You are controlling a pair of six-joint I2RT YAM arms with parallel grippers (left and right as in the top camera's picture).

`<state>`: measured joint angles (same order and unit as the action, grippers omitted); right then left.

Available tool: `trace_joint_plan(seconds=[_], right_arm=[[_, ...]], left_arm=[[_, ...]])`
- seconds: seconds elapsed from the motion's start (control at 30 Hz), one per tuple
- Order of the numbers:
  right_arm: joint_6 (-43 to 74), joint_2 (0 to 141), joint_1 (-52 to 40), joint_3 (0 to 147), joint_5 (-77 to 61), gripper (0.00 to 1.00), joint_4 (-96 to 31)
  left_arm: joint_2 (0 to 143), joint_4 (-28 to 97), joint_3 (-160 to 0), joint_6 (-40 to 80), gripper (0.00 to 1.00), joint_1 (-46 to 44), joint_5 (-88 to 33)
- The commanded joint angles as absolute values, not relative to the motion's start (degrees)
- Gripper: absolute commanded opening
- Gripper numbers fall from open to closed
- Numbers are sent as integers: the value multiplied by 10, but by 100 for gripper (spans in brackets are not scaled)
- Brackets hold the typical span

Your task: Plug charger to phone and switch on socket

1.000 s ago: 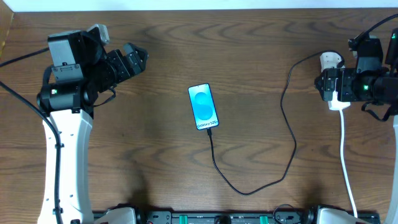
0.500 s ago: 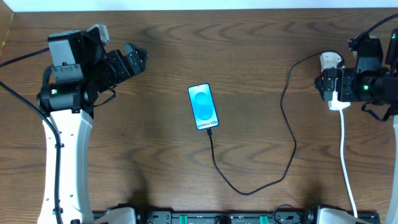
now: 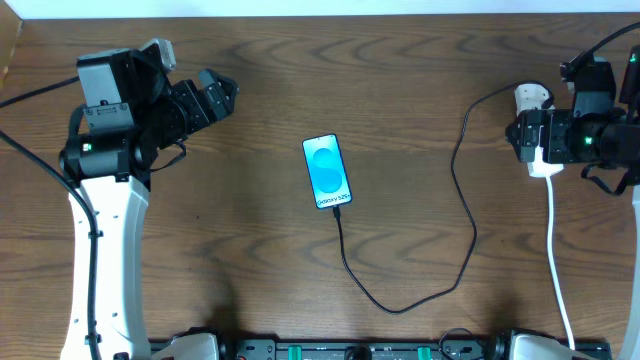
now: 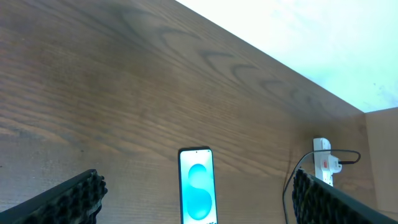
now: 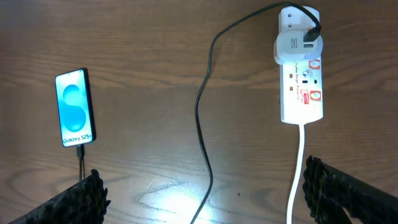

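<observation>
The phone [image 3: 328, 171] lies flat mid-table, its cyan screen lit with "Galaxy S25" text; it also shows in the left wrist view [image 4: 197, 185] and the right wrist view [image 5: 75, 107]. The black charger cable [image 3: 460, 210] runs from the phone's near end, loops and rises to a white plug [image 5: 296, 41] seated in the white socket strip [image 5: 301, 93], which lies at the right edge [image 3: 540, 150]. My left gripper [image 3: 215, 95] is open and empty, far left of the phone. My right gripper [image 5: 205, 199] is open and empty, above the strip.
The strip's thick white cord [image 3: 556, 260] runs down to the table's near edge. The table's far edge meets a white wall [image 4: 298, 37]. The left arm's white link [image 3: 100, 250] stands along the left side.
</observation>
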<state>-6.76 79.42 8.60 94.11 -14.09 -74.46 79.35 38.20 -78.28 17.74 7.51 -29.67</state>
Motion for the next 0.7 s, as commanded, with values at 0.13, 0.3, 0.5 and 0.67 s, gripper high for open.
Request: trace_joint_plan(seconds=[0.13,0.3,0.5,0.67], right_arm=[[-79,746,67,924,-116,99,-658],[-98,691,35,876,-84,99,-570],[-114,585,17,735,-85,99,-385],[-115,490,17,597,-85,99,-266]], left_arm=[[794,382,-786,170,98,77,-300],[794,382,-786,170,98,77,-300],[794,382,-786,170,98,77,-300],[794,382,-786,170,98,77,-300]])
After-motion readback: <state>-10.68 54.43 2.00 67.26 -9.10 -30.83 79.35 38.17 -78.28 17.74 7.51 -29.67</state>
